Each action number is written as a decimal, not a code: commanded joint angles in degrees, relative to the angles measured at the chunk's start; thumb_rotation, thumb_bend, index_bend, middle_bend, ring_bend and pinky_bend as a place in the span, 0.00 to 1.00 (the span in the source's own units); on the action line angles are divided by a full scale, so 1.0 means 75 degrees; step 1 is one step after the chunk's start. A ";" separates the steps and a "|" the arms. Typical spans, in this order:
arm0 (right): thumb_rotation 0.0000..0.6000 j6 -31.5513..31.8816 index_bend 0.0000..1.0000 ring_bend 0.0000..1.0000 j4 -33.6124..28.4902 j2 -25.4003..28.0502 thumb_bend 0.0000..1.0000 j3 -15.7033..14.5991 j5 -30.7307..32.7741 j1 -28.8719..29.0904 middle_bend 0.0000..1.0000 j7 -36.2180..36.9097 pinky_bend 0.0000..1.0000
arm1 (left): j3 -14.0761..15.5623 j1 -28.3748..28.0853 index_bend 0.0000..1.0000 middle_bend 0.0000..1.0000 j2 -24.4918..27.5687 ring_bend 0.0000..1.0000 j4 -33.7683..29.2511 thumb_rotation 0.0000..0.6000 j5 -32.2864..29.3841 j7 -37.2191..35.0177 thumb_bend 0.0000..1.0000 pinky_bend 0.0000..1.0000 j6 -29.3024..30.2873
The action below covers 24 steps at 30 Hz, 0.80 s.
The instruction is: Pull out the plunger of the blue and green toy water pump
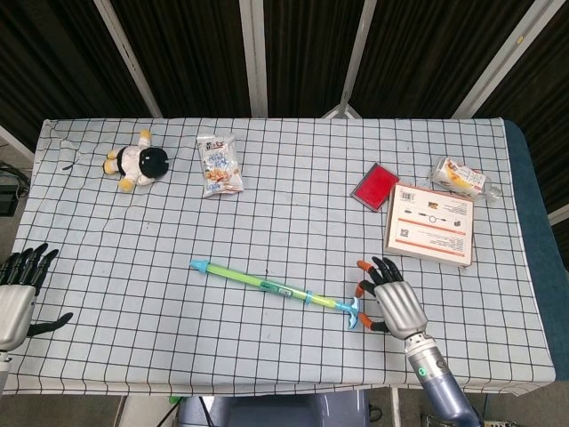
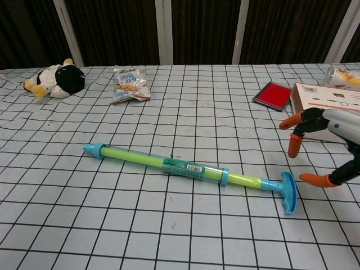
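We see a checked worktop (image 1: 293, 222) carrying the toy water pump (image 1: 276, 287), plush cow (image 1: 138, 162), snack packet (image 1: 220, 165), red pad (image 1: 375, 185), box (image 1: 430, 223) and wrapped packet (image 1: 460, 177).

Surface (image 1: 267, 205) has a white cloth with a black grid. Far left: plush cow toy (image 1: 138, 163) lying on its side, snack packet (image 1: 219, 165) near it to the right. Right side: flat red pad (image 1: 375, 185) just beside a white cardboard box (image 1: 429, 223), label up. Clear-wrapped snack (image 1: 460, 177) beyond the box, near the far right edge.
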 commanded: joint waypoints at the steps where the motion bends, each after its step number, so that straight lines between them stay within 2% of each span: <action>1: 1.00 -0.0081 0.49 0.00 0.0186 -0.0408 0.31 0.0073 0.0292 0.0133 0.19 -0.0301 0.00 | -0.0004 -0.0008 0.00 0.00 0.0006 0.00 0.0002 1.00 -0.0017 -0.0013 0.01 0.00 -0.0021; 11: 1.00 -0.0237 0.49 0.00 0.0671 -0.1217 0.31 0.0155 0.0800 0.0418 0.19 -0.0803 0.00 | -0.0030 -0.0032 0.00 0.00 0.0021 0.00 0.0013 1.00 -0.0072 -0.0101 0.01 0.00 -0.0071; 19: 1.00 -0.0263 0.49 0.00 0.0976 -0.1440 0.31 0.0105 0.1020 0.0481 0.19 -0.0855 0.00 | -0.0035 -0.0040 0.00 0.00 0.0024 0.00 0.0014 1.00 -0.0084 -0.0161 0.01 0.00 -0.0089; 24: 1.00 -0.0238 0.53 0.00 0.1057 -0.1478 0.31 0.0091 0.1070 0.0502 0.20 -0.0820 0.00 | -0.0032 -0.0041 0.00 0.00 0.0020 0.00 0.0005 1.00 -0.0060 -0.0164 0.01 0.00 -0.0072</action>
